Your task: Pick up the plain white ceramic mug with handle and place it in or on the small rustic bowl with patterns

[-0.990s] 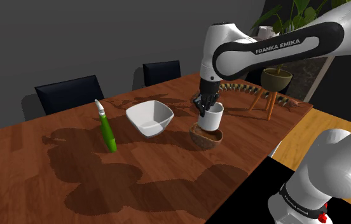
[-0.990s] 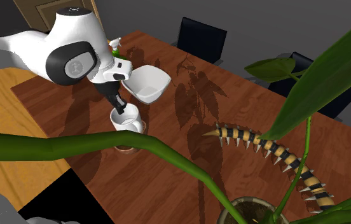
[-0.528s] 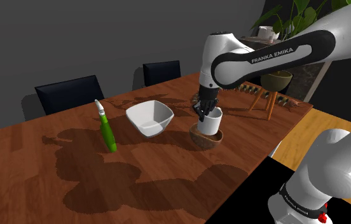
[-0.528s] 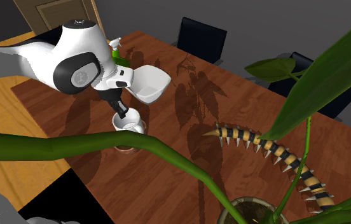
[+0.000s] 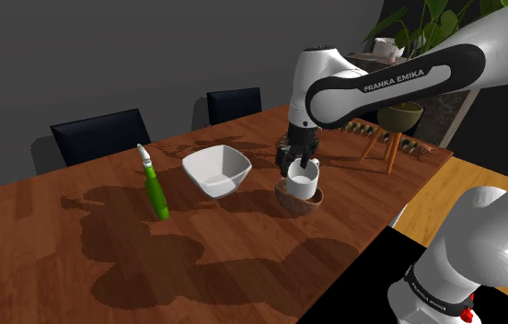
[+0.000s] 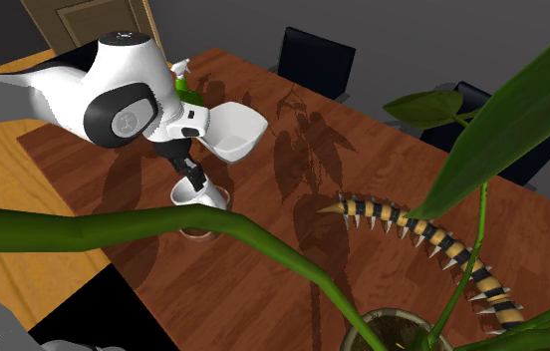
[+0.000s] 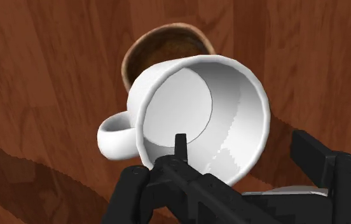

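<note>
Since half a second ago, the plain white ceramic mug with a loop handle [image 5: 304, 179] sits lower and the arm holds nearly the same pose. We judge that the mug has been let go.

**Gripper state.** The all-black two-finger gripper [image 7: 241, 153] stands with its fingers parted. In the wrist view one finger reaches over the mug's mouth and the other stands outside the wall. The wall passes between them, and neither finger presses on it. The gripper grips nothing.

**Position of the mug.** The mug rests in the small brown rustic bowl [image 5: 295, 200]. In the shoulder view the bowl's rim shows around the mug's base. In the wrist view the bowl [image 7: 168, 41] shows beyond the mug [image 7: 199, 108], on the side away from the fingers. The mug's mouth faces the camera and its floor appears off-centre. We therefore judge that its long axis is close to upright but leans a little.

**Governing relation.**
- In the shoulder view the mug lies at 6 o'clock from the gripper [image 5: 298, 156], directly beneath it.
- In the second exterior view the gripper [image 6: 192, 175] stands just above the mug [image 6: 201, 194].
- Taking the gripper as 6 o'clock on the mug's rim, the handle [image 7: 114, 137] leaves the body near 8 o'clock, clear of both fingers.

**Next move.** We judge the placement done and the retreat still to come. The retreat calls for a straight lift toward 12 o'clock, along the mug's axis. Any sideways drift could catch the inner finger on the wall and tip the leaning mug out of the bowl.

**Other items.** The white square bowl [image 5: 216, 170] lies at 9 o'clock from the mug in the shoulder view, well apart on the wooden table [image 5: 77, 239].
</note>
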You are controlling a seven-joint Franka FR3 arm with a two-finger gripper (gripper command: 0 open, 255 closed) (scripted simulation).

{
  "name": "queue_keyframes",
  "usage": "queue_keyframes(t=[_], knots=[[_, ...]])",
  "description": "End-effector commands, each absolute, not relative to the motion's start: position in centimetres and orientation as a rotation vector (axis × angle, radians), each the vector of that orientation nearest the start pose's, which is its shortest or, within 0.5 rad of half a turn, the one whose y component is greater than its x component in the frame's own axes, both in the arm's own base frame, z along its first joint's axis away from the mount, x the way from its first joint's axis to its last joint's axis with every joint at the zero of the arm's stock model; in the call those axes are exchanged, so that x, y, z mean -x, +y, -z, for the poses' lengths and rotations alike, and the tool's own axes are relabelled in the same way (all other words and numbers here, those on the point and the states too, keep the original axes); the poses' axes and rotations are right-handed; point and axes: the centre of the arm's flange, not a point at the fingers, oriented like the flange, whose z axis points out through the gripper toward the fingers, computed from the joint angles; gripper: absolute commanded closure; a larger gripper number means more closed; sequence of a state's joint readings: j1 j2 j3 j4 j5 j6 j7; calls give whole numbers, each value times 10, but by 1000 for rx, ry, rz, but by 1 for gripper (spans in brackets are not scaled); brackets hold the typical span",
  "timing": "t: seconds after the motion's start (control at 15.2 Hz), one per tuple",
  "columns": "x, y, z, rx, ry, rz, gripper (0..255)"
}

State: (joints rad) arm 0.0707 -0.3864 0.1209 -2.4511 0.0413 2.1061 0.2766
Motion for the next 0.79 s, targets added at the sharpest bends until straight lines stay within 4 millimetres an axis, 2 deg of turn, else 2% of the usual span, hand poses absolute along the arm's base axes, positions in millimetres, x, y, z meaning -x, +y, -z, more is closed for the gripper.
queue_keyframes(t=[0.0, 0.13, 0.4, 0.73], knots=[[-419, 84, -443, 3136, 178, 64, 0], [-419, 84, -443, 3136, 178, 64, 0], [-417, 85, -493, 3136, 178, 64, 0], [-417, 85, -493, 3136, 178, 64, 0]])
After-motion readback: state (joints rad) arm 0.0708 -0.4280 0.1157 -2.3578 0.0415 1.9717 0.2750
